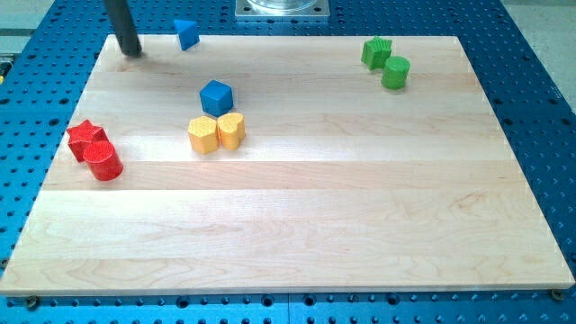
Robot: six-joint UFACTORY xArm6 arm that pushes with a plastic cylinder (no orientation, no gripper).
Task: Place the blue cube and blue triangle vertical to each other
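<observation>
The blue cube (216, 97) sits on the wooden board left of centre, touching the top of two yellow blocks. The blue triangle (186, 33) lies at the board's top edge, above and a little left of the cube. My tip (131, 52) is at the board's top left corner, to the left of the blue triangle and apart from it by a small gap.
A yellow hexagon-like block (204, 134) and a yellow heart-like block (231, 130) touch each other below the cube. A red star (85, 138) and red cylinder (104, 161) sit at the left edge. A green block (376, 51) and green cylinder (395, 72) sit at the top right.
</observation>
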